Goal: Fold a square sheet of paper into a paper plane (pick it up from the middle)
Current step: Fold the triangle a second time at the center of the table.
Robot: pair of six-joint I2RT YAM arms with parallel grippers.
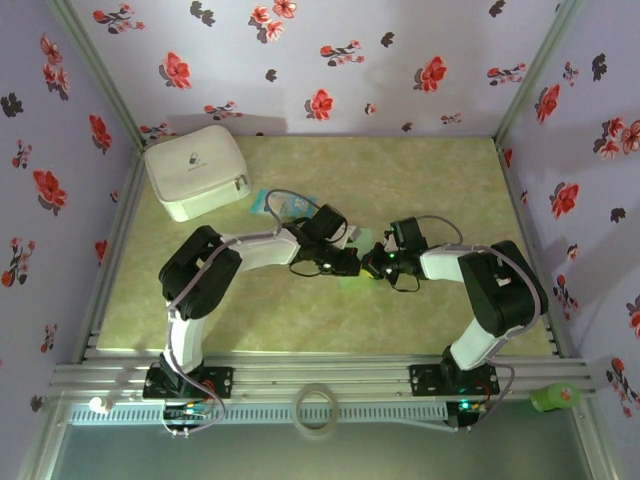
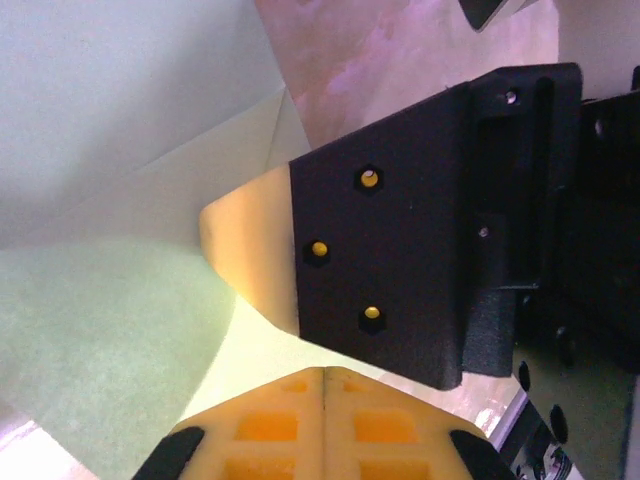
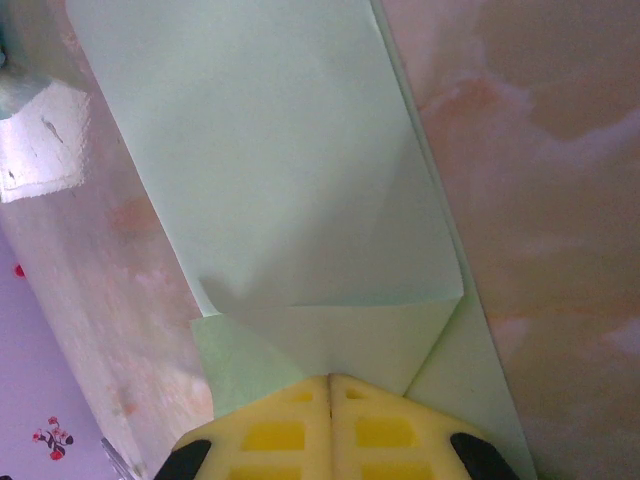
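Closed right gripper (image 3: 330, 392) rests tips on folded edge of square sheet of paper (image 3: 280, 180) | left gripper (image 2: 327, 392) closed, tips over same sheet | sheet at middle of table (image 1: 300, 325) | crease step: press flat, follow fold line, avoid dragging sheet.

Paper (image 3: 300, 180) on table (image 1: 450, 180) (between left gripper (image 2: 328, 378), right gripper (image 3: 330, 380)), pouch (image 1: 195, 170) behind-left

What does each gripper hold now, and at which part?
The right gripper is shut on the folded green paper, pressing on its folded edge. The left gripper is shut above the paper; whether it grips it cannot be told.
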